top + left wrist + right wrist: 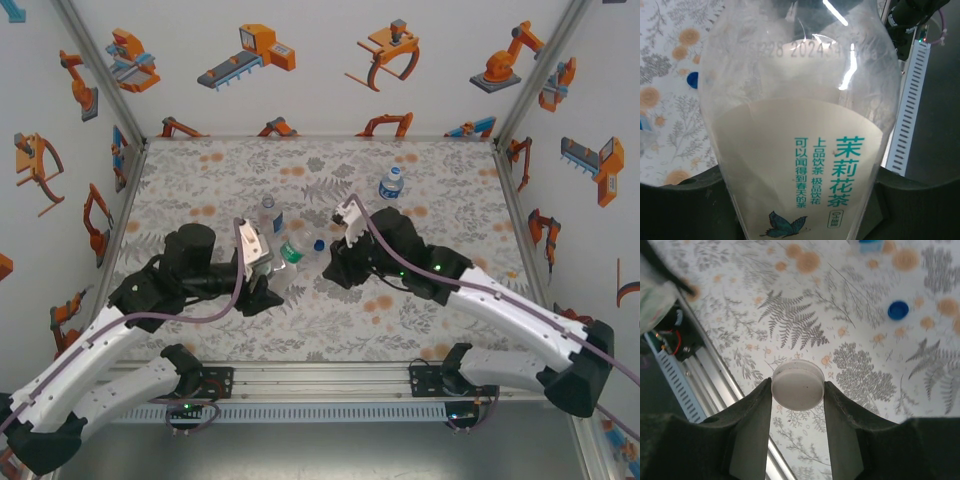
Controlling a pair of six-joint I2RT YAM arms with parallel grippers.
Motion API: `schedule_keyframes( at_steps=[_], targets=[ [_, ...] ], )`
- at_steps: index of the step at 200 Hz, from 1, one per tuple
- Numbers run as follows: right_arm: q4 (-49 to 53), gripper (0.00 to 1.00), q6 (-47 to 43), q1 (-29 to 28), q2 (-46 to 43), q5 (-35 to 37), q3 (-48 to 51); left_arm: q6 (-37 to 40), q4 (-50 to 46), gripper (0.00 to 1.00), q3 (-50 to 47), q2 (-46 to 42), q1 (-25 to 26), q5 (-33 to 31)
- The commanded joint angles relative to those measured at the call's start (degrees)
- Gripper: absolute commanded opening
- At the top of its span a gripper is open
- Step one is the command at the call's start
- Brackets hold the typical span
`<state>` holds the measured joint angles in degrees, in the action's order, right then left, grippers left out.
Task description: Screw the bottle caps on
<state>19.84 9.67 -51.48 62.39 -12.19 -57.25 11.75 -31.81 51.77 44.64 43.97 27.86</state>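
My left gripper [795, 205] is shut on the green-label bottle [800, 150], its dark fingers on both sides of the cream label. From above, this bottle [291, 252] lies tilted between the two grippers. My right gripper [797, 387] is shut on a white cap [797, 390], pinched by its rim and held above the table. In the top view the right gripper [330, 262] sits just right of the bottle's neck end. A blue cap [898, 310] lies loose on the patterned table. The slim bottle [268, 213] stands behind the left gripper [262, 275]. The squat blue-label bottle [391, 184] stands at the back right.
The floral table mat [220, 170] is walled in by white panels on three sides. A metal rail [320, 380] with both arm bases runs along the near edge. The blue cap [693, 80] lies on the mat right of the held bottle.
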Motion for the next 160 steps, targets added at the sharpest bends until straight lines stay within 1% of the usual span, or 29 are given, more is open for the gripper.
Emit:
schedule_keyframes(
  at_steps=[1,29,65,83,134,160],
  targets=[
    [2.59,0.24,-12.88,0.0,-2.72,-8.03,-4.94,7.51,-2.85,0.0,2.41,-0.28,0.42,1.73],
    [8.61,0.24,-21.68,-0.02,-4.12,-14.57,-10.99,13.64,-4.11,0.0,2.2,-1.17,0.74,2.85],
    [13.7,0.23,-28.21,-0.02,-4.78,-19.5,-17.0,20.09,-8.78,0.0,3.2,-1.2,0.78,2.79],
    [15.43,0.22,-30.73,-0.02,-4.91,-21.21,-18.9,20.88,-9.07,0.0,3.25,-1.71,0.86,1.28],
    [16.88,0.21,-31.48,-0.18,-1.83,-27.18,-23.72,22.86,-9.14,0.0,3.31,-1.52,0.99,1.56],
    [16.81,0.2,-31.47,-1.05,0.05,-27.78,-25.28,23.56,-9.37,0.0,3.57,-0.73,1.04,2.68]
  ],
)
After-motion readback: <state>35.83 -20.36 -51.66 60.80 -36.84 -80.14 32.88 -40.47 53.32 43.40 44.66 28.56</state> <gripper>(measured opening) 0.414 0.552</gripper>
